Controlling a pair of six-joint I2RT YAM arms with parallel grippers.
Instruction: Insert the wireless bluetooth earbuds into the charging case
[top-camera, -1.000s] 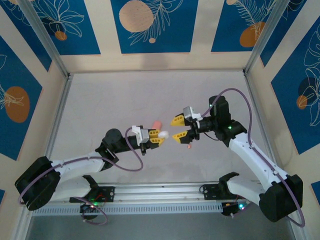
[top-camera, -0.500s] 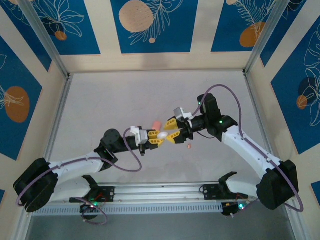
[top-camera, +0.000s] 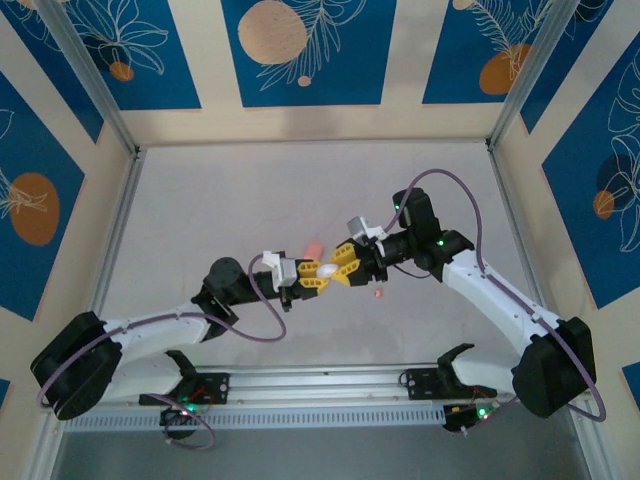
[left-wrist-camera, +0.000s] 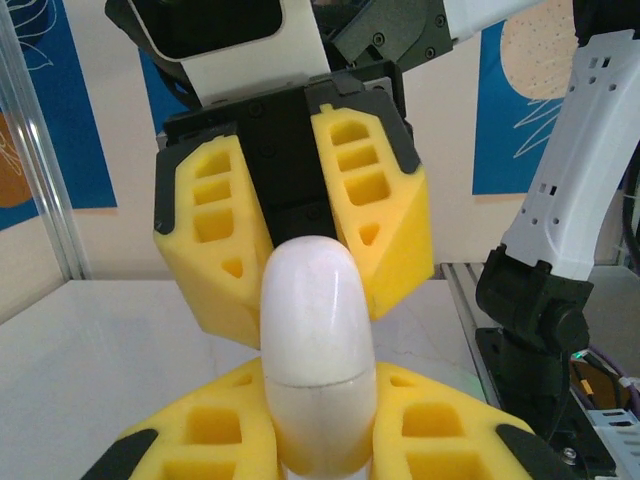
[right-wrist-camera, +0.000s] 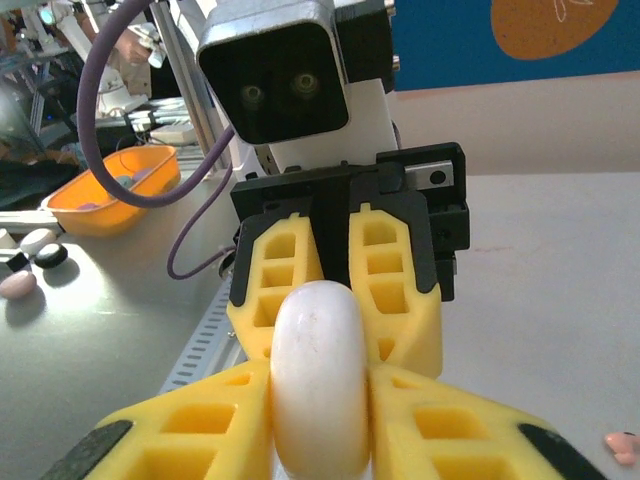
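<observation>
Pink block (top-camera: 314, 247) on worktop (top-camera: 250, 190), just on the far side of where the claws meet.
Left claw (top-camera: 320, 274) clamps white capsule (left-wrist-camera: 315, 340); right claw (top-camera: 340, 268) narrow, seemingly pinching its other end.

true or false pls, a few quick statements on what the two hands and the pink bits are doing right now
1. The left hand grips a white rounded object. True.
2. The right hand hangs far off by the back wall. False: its yellow fingers close around the same white rounded object, facing the left hand.
3. A small pink earbud lies on the table near the right hand. True.
4. The white rounded object lies flat on the table. False: it is held up between the fingers.
</observation>
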